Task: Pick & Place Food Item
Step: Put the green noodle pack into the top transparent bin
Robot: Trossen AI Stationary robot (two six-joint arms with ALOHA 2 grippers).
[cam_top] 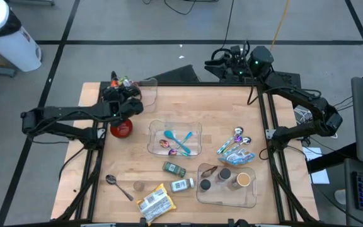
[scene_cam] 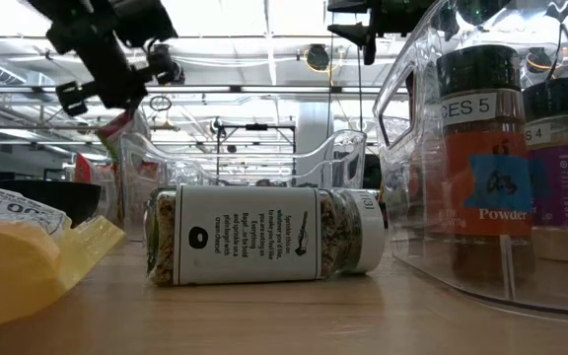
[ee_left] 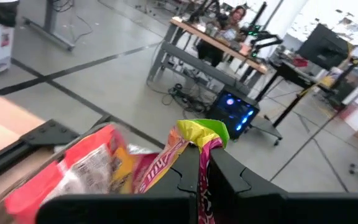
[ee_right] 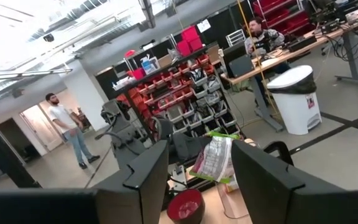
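My left gripper [cam_top: 123, 89] is shut on a red, yellow and green snack bag [ee_left: 104, 168], held up over the table's far left corner. It is over a clear bin [cam_top: 149, 92] and beyond a red bowl [cam_top: 121, 128]. In the low view the bag [scene_cam: 118, 126] hangs below the left arm. My right gripper [cam_top: 218, 63] is open and empty, raised beyond the table's far edge. Its wrist view [ee_right: 201, 154] looks toward the bag [ee_right: 215, 158]. My left gripper pinches the bag's crimped end [ee_left: 194, 134] between its two fingers [ee_left: 222, 171]. The crinkled edge sticks out past the fingertips. The rest of the bag lies to one side of the fingers, lifted clear of the table.
A clear tray of coloured spoons [cam_top: 197, 129] sits mid-table. A clear bin of spice jars [cam_top: 252, 197] sits near right. Two spice jars [cam_top: 174, 168] [cam_top: 183, 185], a yellow snack packet [cam_top: 155, 202], a metal spoon [cam_top: 118, 186] and packed spoons [cam_top: 237, 148] lie about.
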